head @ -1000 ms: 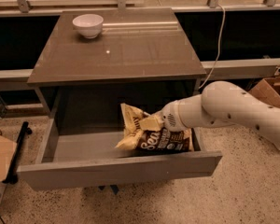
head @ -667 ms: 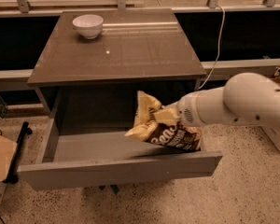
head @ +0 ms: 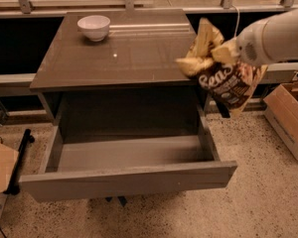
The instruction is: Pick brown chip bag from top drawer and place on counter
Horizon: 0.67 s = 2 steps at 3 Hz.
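The brown chip bag (head: 227,81), dark brown with white script and tan-yellow ends, hangs in the air beside the counter's right edge, above the drawer's right side. My gripper (head: 223,53) is shut on the bag's crumpled upper end, at the end of the white arm coming in from the right. The top drawer (head: 129,178) is pulled out wide and holds nothing that I can see. The counter (head: 119,58) is the glossy dark top of the cabinet, just left of the bag.
A white bowl (head: 94,27) stands at the counter's back left. A cardboard box (head: 291,118) sits on the speckled floor at the right. Cardboard (head: 0,165) and a black bar (head: 21,155) lie on the floor at the left. A rail runs behind the counter.
The gripper has lifted the chip bag out of the drawer, up and to the right, to counter height. The drawer is now empty.
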### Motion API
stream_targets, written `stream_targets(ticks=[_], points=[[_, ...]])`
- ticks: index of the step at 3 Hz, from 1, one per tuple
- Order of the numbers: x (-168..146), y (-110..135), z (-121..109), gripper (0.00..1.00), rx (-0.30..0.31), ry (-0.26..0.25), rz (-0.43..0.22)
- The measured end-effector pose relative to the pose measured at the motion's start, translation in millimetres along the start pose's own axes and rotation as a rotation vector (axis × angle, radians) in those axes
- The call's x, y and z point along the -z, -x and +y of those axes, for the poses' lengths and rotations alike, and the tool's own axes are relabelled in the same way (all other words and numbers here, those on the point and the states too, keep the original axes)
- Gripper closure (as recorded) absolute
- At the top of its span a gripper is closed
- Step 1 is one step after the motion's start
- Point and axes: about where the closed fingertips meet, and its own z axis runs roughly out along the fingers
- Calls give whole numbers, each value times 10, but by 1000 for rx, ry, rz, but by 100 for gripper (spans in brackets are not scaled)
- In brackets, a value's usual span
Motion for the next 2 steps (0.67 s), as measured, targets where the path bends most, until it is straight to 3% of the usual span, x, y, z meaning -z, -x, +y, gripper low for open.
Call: stream_targets(ticks=[1,2], points=[[-356,393,-323,100,35,21,-31],[-904,811,-375,100,60,94,-90]])
